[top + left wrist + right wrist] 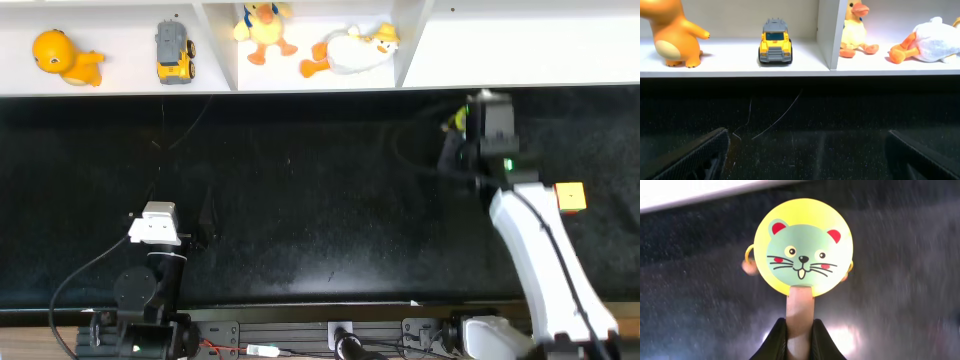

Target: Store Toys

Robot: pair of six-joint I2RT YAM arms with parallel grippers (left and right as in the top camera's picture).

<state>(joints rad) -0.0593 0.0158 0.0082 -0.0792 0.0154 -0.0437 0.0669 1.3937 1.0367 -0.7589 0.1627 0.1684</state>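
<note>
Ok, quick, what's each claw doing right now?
Left claw: open, holding nothing.
Right claw: closed on the handle of the cat-face toy.

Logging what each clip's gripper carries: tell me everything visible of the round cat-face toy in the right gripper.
The cat-face toy is a round yellow disc with a pale green face: red inner ears, whiskers, one tooth. It looks like smooth plastic. A small bead hangs at each side. Its peach handle is pinched in the right gripper, the disc facing the wrist camera, over the black table.
</note>
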